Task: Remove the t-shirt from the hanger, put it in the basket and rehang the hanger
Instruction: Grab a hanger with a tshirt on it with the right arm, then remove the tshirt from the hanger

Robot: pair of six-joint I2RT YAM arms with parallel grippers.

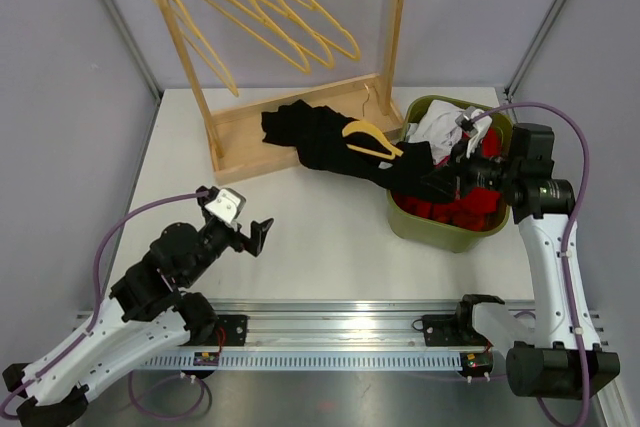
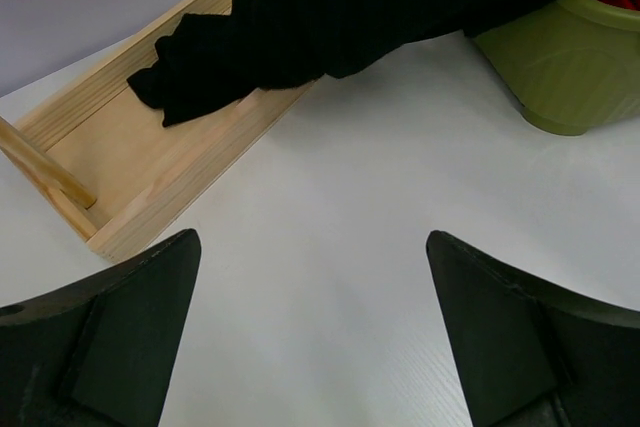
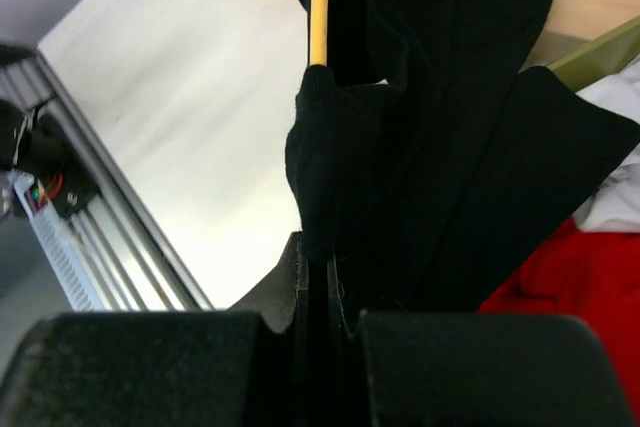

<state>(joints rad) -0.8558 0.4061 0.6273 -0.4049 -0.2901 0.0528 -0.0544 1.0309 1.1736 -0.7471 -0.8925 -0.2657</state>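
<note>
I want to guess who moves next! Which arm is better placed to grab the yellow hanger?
Probably left. The left tool is open, empty and facing the shirt; the right tool is busy, shut on the shirt near the hanger.

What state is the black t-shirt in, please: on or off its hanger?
On: in the right wrist view the yellow hanger runs into the black t-shirt, its end covered by fabric.

five hangers (image 1: 372,142), one t-shirt (image 1: 318,137), one basket (image 1: 425,232), one wooden rack (image 1: 250,129).

White table (image 1: 330,237) bears a wooden rack (image 1: 250,135) and green bin (image 1: 440,234)
</note>
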